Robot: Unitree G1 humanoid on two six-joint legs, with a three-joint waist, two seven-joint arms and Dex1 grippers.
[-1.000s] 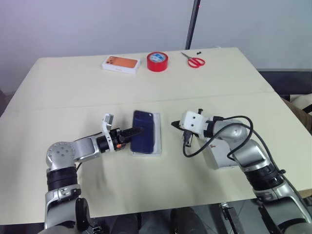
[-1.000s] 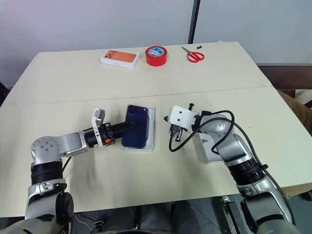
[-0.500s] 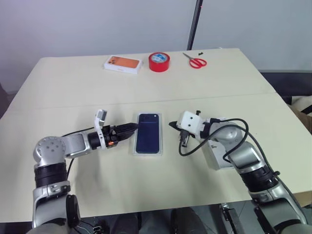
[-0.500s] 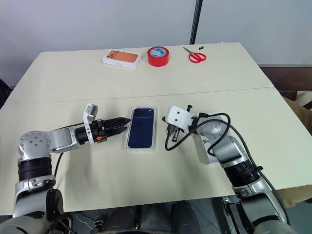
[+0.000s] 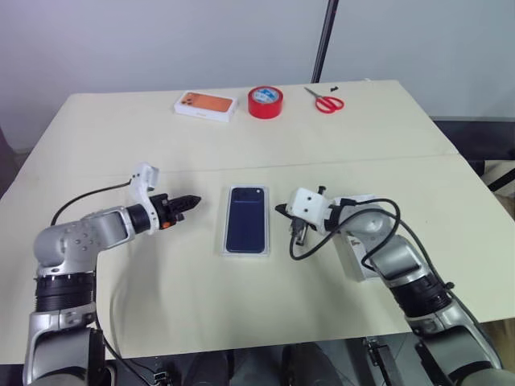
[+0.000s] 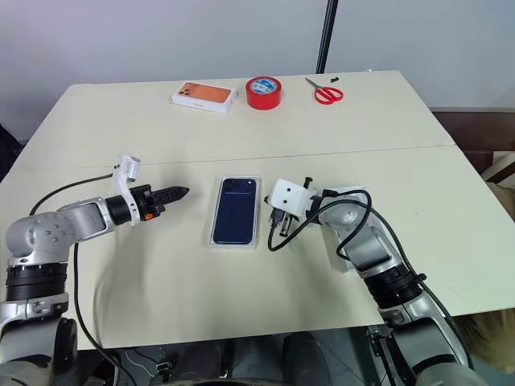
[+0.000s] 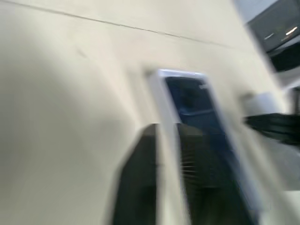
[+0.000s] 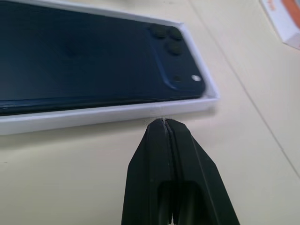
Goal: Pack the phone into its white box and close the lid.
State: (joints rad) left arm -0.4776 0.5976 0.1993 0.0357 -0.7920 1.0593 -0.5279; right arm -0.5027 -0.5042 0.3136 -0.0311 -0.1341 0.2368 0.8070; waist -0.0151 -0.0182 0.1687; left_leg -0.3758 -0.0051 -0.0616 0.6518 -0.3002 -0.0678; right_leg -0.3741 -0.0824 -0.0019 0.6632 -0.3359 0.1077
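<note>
The dark navy phone (image 5: 245, 221) lies flat, back up, inside the shallow white box (image 5: 245, 253) at the table's middle. My left gripper (image 5: 195, 199) hovers to the left of the box, apart from it, pointing at it with its fingers shut and nothing held. My right gripper (image 8: 164, 123) is shut and empty. Its tips sit just off the box's right rim (image 8: 93, 116), near the phone's camera corner (image 8: 171, 40). The white lid (image 5: 352, 259) lies on the table to the right, partly hidden under my right forearm.
Along the far edge lie a white box with an orange phone picture (image 5: 205, 106), a red tape roll (image 5: 265, 101) and red scissors (image 5: 325, 102). A black pole (image 5: 324, 40) rises behind the table. A seam crosses the tabletop just beyond the phone.
The left gripper let go of the phone, which now lies flat in the box. It then drew back to the left and shut. The right gripper has stayed beside the box.
</note>
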